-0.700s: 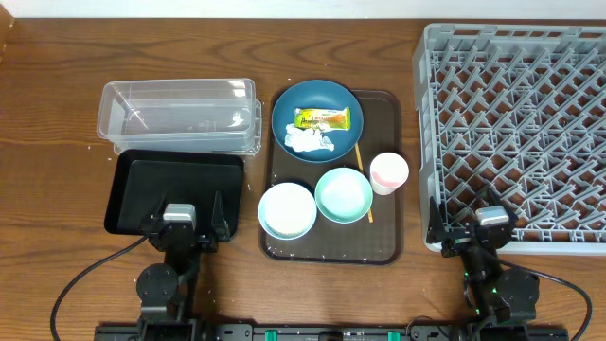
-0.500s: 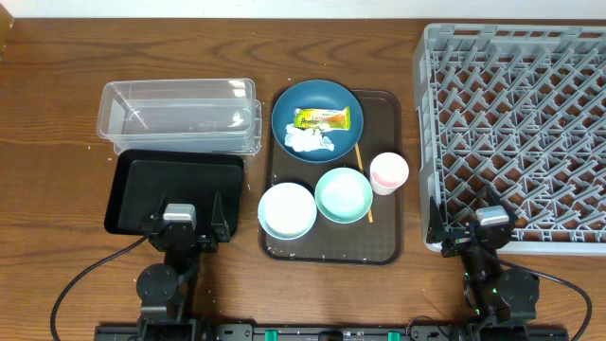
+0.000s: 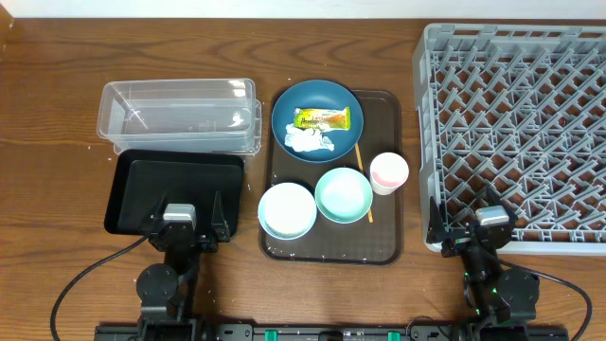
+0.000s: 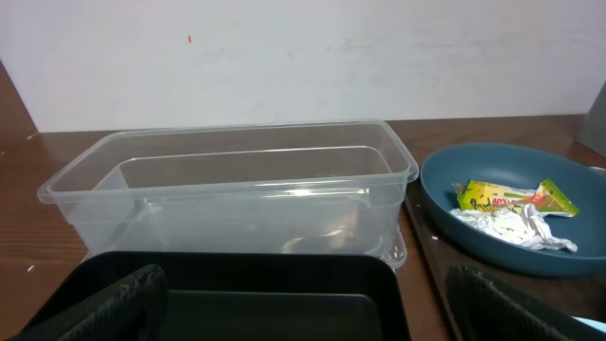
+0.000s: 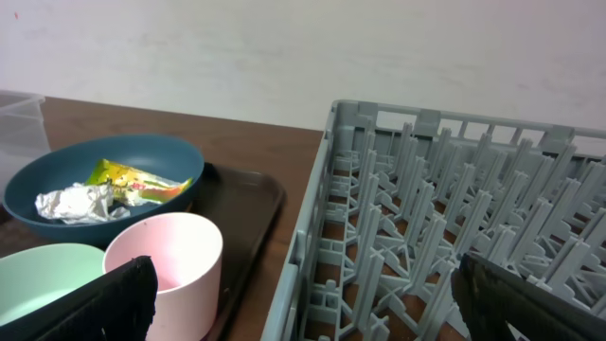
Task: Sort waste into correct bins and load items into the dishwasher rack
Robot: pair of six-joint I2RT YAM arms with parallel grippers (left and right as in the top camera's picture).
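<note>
Table: dark brown wooden table (image 3: 57, 85), with the grain running left to right and everything spread across it.
Wall: a plain white wall (image 4: 284, 57) stands right behind the far edge.
Bins: the clear tub (image 3: 180, 118) is at the far left. The black tray (image 3: 170, 180) sits just on the near side of it, their edges meeting.
Serving tray: the brown serving tray (image 3: 383, 118) is in the middle, between the bins and the rack.
Plate: the blue plate (image 3: 317, 95) is at the serving tray's far end. It carries the snack wrapper (image 3: 322, 118), with crumpled tissue (image 3: 310, 142) just near-left of that.
Bowls and cup: the white bowl (image 3: 287, 210) is near-left on the serving tray. The mint bowl (image 3: 344, 194) is right up against it, and the cup (image 3: 389, 172) is over by the tray's right edge.
Stick: the wooden stick (image 3: 360, 159) lies far-to-near along the mint bowl's right side, between bowl and cup.
Rack: the grey lattice rack (image 3: 516, 133) fills the right side.
Left arm: it sits low at the near edge, pointing away. The left gripper (image 4: 305, 279) is over the black tray's near end, with its jaws spread wide and nothing in them.
Right arm: also low and pointing away. The right gripper (image 5: 303, 284) is at the rack's near-left corner, with its jaws wide apart and holding nothing.
</note>
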